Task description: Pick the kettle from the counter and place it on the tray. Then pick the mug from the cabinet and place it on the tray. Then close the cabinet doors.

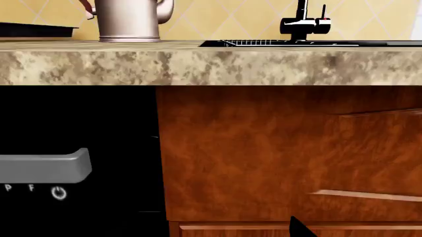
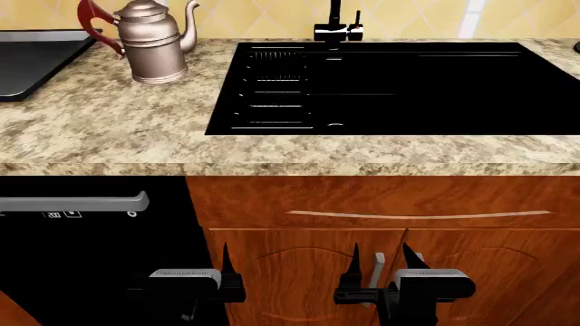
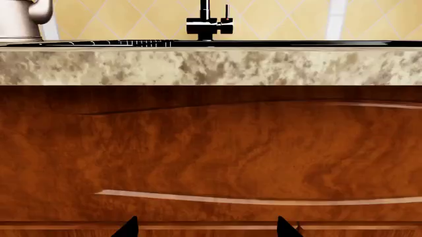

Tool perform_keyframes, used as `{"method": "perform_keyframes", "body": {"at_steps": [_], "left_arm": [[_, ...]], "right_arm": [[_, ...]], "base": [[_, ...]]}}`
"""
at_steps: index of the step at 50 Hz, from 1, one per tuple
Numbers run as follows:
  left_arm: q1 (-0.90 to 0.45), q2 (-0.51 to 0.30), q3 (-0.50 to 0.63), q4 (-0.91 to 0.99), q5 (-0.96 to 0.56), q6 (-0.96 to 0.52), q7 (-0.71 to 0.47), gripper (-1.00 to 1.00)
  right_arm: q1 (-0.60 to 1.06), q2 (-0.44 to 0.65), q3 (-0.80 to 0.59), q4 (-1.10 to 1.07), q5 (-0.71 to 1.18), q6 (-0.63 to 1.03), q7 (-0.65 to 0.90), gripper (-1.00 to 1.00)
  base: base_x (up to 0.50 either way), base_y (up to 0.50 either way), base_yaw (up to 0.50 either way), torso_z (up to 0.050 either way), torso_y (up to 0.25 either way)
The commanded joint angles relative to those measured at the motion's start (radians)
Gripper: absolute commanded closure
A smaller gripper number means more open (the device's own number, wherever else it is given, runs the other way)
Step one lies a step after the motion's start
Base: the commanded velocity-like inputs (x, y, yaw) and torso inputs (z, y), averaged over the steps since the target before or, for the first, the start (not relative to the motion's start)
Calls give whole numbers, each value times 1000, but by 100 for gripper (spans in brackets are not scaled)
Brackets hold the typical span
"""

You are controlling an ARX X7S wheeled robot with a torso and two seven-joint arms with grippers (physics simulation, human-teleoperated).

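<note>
Grippers sit nearest, at the bottom of the head view: the left gripper (image 2: 210, 272) lower left of centre and the right gripper (image 2: 385, 261) lower centre, both with fingers spread apart and holding nothing, both low in front of the wooden cabinet fronts (image 2: 381, 272) and below the counter (image 2: 109, 129) edge. Beyond them the granite top runs across the middle of the frame, with the black sink panel (image 2: 381, 88) at centre right and the faucet (image 2: 337, 27) behind it. Farther back, upper left, the kettle (image 2: 154, 44) stands upright on the granite, and the tray (image 2: 32, 61) lies just left of it at the frame edge, bare where visible. No mug shows. The first step looks barely begun; next the left arm would need to rise above the counter and reach for the red handle (image 2: 95, 27)
</note>
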Motion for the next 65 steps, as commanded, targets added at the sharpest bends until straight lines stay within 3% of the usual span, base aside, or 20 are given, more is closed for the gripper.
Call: {"method": "perform_keyframes", "body": {"at_steps": [1,11,28,34,37,42,45,47,52,58,65], "left_arm": [[-2,-15,17,-4,-18,3,-20,-100],[-18,-43,47,-24,-81,10,-40,-100],[-35,-74,74,14,-101,-11,-74,-100],[-81,-110,91,215,-55,-105,-106,-100],[-168,-132,93,376,-48,-242,-107,-100],[-446,-138,69,608,-117,-626,-92,-100],[-719,-135,64,681,-152,-896,-101,-100],[-929,-132,71,656,-162,-1041,-105,-100],[-1401,-100,114,387,-160,-1175,-92,-100],[-1833,-53,138,-125,-125,-1048,-97,-100],[-2297,-2,225,-935,-97,-679,-124,-100]], "right_arm": [[2,16,-19,2,14,0,22,-100],[6,46,-55,11,30,-11,62,-100],[-6,75,-82,-32,53,-4,98,-100],[-15,84,-90,-61,57,2,109,-100],[-18,89,-93,-76,59,5,114,-100],[-23,96,-97,-102,67,15,121,-100],[-25,101,-101,-119,71,22,126,-100],[-27,104,-103,-132,73,26,129,-100],[-29,111,-109,-155,79,40,136,-100],[-32,123,-101,-190,95,57,145,-100],[-33,134,-104,-235,104,86,156,-100]], "base": [[0,0,0,0,0],[0,0,0,5,0],[0,0,0,50,11],[0,0,0,50,11],[0,0,0,50,10],[0,0,0,50,11],[0,0,0,50,11],[0,0,0,50,10],[0,0,0,50,11],[0,0,0,50,11],[0,0,0,50,11]]}}
